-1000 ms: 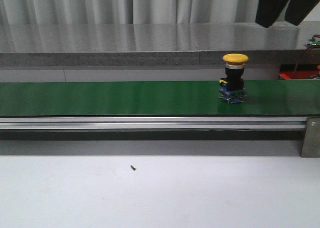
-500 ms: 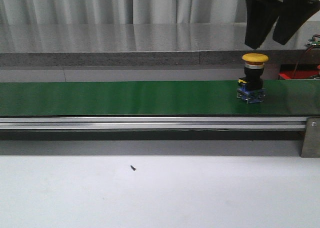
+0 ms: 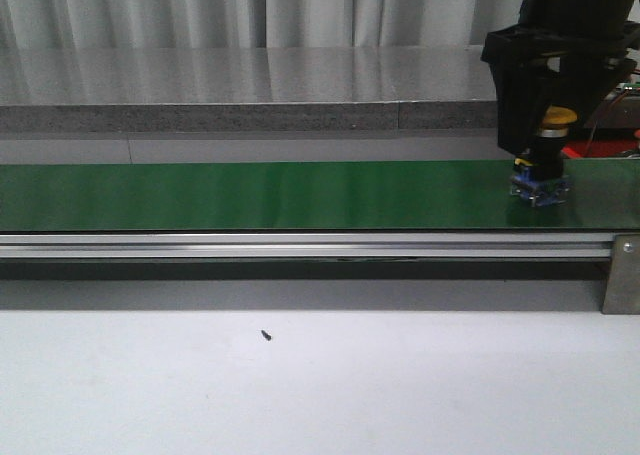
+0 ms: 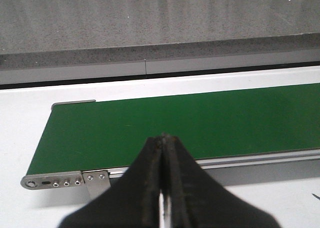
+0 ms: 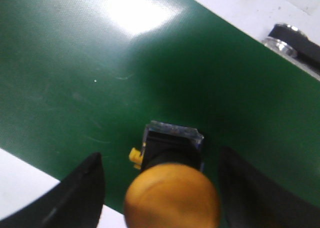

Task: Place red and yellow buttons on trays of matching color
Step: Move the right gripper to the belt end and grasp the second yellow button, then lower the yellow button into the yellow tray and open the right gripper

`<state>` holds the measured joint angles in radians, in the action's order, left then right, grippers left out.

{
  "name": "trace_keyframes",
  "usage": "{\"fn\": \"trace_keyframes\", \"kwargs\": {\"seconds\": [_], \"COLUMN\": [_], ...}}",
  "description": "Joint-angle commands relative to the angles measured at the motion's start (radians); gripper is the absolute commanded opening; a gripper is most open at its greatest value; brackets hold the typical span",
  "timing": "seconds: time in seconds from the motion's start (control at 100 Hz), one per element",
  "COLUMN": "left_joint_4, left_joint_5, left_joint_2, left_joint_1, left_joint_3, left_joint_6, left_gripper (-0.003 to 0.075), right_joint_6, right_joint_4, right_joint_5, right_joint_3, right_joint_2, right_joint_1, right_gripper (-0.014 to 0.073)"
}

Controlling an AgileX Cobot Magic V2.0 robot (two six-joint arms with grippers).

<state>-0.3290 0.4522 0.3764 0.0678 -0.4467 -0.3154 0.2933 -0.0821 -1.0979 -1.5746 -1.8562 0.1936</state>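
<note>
The yellow button (image 3: pixel 546 153) stands upright on the green belt (image 3: pixel 260 195), near its right end, with its blue base (image 3: pixel 539 188) on the belt surface. The right tool (image 3: pixel 543 125) hangs over it, jaws wide apart, one finger (image 5: pixel 82 198) on each side of the yellow cap (image 5: pixel 171 198) and neither touching it in the wrist view. The left tool (image 4: pixel 162 153) has its fingers pressed together and grips nothing; it hovers above the belt's other end, near the metal end bracket (image 4: pixel 55 180). A small dark speck (image 3: pixel 266 335) lies on the white counter (image 3: pixel 320 385) in front of the belt rail.
</note>
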Motion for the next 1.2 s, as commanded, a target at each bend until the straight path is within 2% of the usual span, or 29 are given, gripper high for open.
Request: {"fn": "trace_keyframes", "kwargs": {"seconds": [0.0, 0.1, 0.24, 0.48, 0.64, 0.79, 1.01, 1.19], "left_joint_4": [-0.018, -0.018, -0.018, -0.018, -0.018, -0.018, -0.018, -0.018], "left_joint_5": [-0.076, -0.076, -0.076, -0.076, -0.076, -0.076, -0.076, -0.076], "left_joint_2": [0.005, 0.005, 0.005, 0.005, 0.005, 0.005, 0.005, 0.005], "left_joint_1": [-0.007, -0.007, -0.007, -0.007, -0.007, -0.007, -0.007, -0.007], "left_joint_3": [-0.025, -0.025, -0.025, -0.025, -0.025, -0.025, -0.025, -0.025], "left_joint_6": [-0.001, -0.001, -0.001, -0.001, -0.001, -0.001, -0.001, -0.001], "left_gripper": [-0.0020, -0.0020, -0.0020, -0.0020, -0.0020, -0.0020, -0.0020, -0.0020], "right_joint_6": [-0.004, -0.004, -0.004, -0.004, -0.001, 0.012, 0.012, 0.012], "right_joint_4": [0.013, 0.013, 0.009, -0.001, 0.000, 0.000, -0.005, -0.115], "right_joint_5": [0.002, -0.037, -0.096, -0.110, -0.157, -0.235, -0.219, -0.167], "right_joint_3": [-0.028, -0.028, -0.028, -0.028, -0.028, -0.028, -0.028, -0.028], "right_joint_2": [0.041, 0.042, 0.044, 0.108, 0.191, 0.266, 0.304, 0.261], "right_joint_1": [-0.023, -0.044, -0.072, -0.106, -0.172, -0.300, -0.555, -0.710], "right_gripper": [0.0415, 0.0313, 0.0231, 0.0218, 0.0218, 0.0218, 0.0218, 0.0218]}}
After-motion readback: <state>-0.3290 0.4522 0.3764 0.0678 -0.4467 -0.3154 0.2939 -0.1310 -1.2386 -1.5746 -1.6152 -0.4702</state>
